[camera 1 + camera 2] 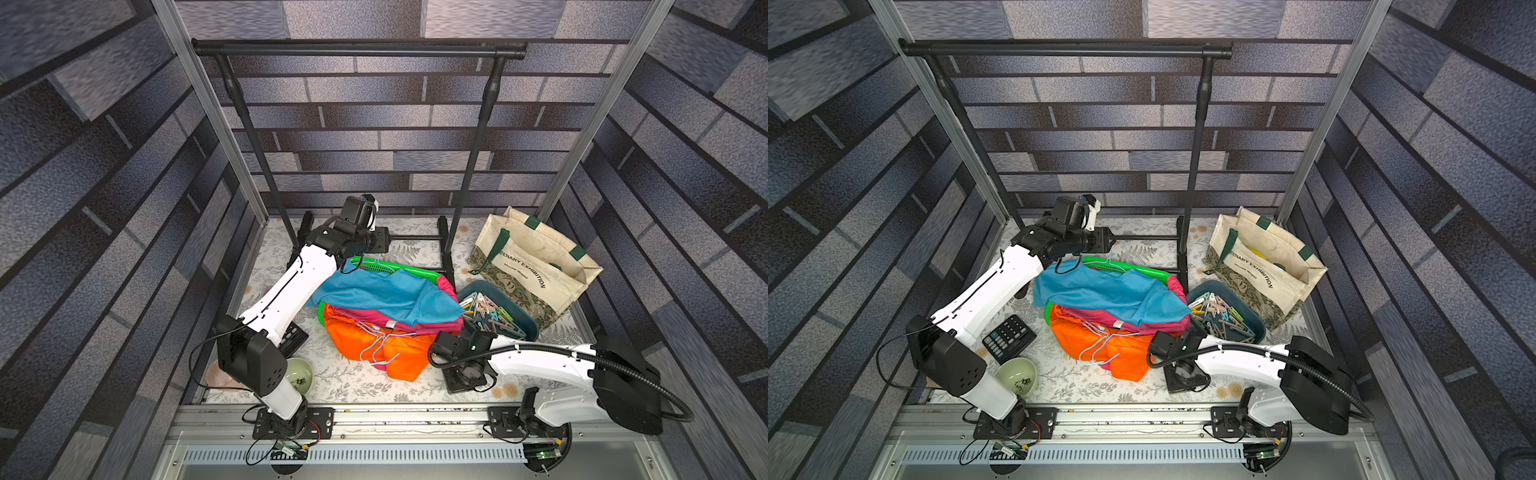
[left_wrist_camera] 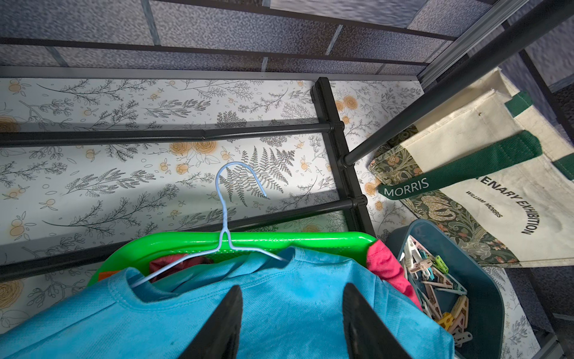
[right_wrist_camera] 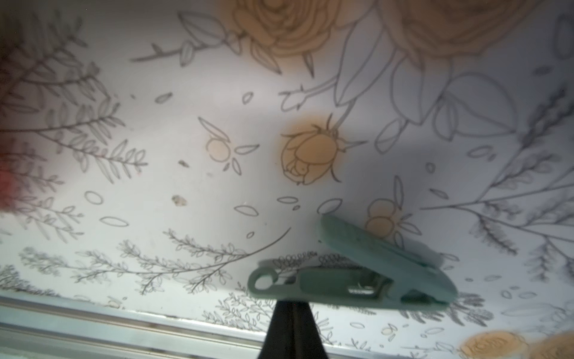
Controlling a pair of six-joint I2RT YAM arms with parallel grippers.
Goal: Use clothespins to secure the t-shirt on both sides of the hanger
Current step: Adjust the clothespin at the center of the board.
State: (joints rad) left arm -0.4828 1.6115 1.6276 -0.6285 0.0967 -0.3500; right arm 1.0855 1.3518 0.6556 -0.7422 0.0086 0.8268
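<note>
Clothespin duty sits with the right tool (image 3: 293, 303), whose fingers are pressed together on one arm of a mint-green clothespin (image 3: 366, 248), close to that arm's looped end. The pin lies crosswise to the fingers, and most of its body sticks out to one side of them. Its two arms splay apart at the looped end and meet at the far end. Below it is the floral tabletop (image 3: 186, 140), near the metal front rail. Whether the pin touches the surface I cannot tell.

The rest of the clothespins (image 1: 488, 311) are heaped in a teal bin (image 1: 515, 328) beside a printed tote bag (image 1: 536, 257). The right arm (image 1: 540, 357) reaches in just in front of that bin.

The left tool (image 2: 292, 287) hangs with its fingers spread apart and holds nothing. It sits directly over the blue t-shirt (image 2: 186, 323), just in front of the collar. A pale blue wire hanger (image 2: 224, 217) is threaded through the neck of the shirt. Its hook points away from the tool, past the rim of a green basket (image 2: 279, 241).

In both top views the t-shirt drapes over the basket, on top of a pink garment (image 1: 444, 286) and an orange garment (image 1: 1125, 345). Behind the pile stands a black garment rack (image 1: 357, 50).
</note>
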